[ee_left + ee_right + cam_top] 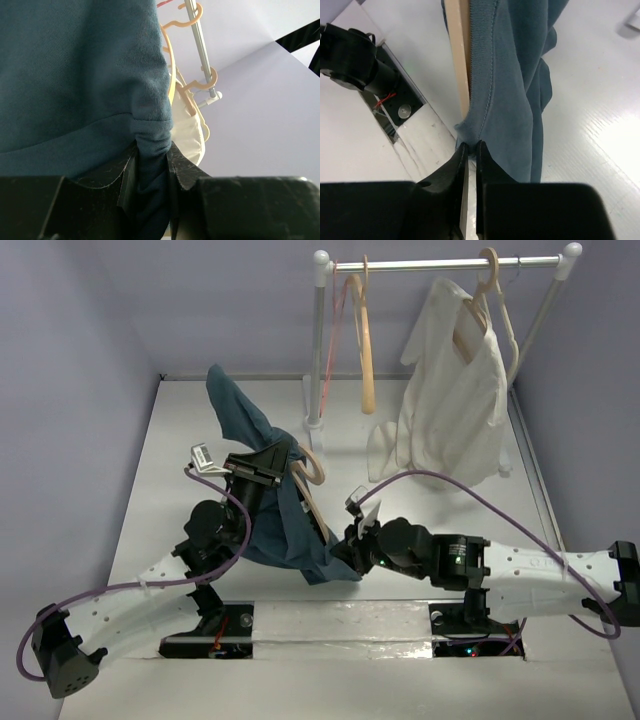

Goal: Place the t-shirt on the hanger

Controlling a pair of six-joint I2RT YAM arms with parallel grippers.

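The dark teal t-shirt point(268, 515) hangs bunched above the table between my two arms, one corner sticking up toward the back left. It is draped over the pale tan hanger point(314, 468), whose hook curls out on the right of the cloth. In the right wrist view one arm of the hanger point(456, 55) runs along the edge of the t-shirt point(515, 75). My left gripper point(262, 468) is shut on a fold of the t-shirt point(75, 75), pinched between its jaws point(152, 165). My right gripper point(345, 548) is shut on the neckline's edge point(471, 147).
A white clothes rail point(440, 262) stands at the back right. On it hang a cream-white garment point(450, 400), a yellow-orange hanger point(365, 350) and a thin pink hanger point(337, 320). Lilac walls close in both sides. The left arm's base point(355, 60) lies at the front left of the table.
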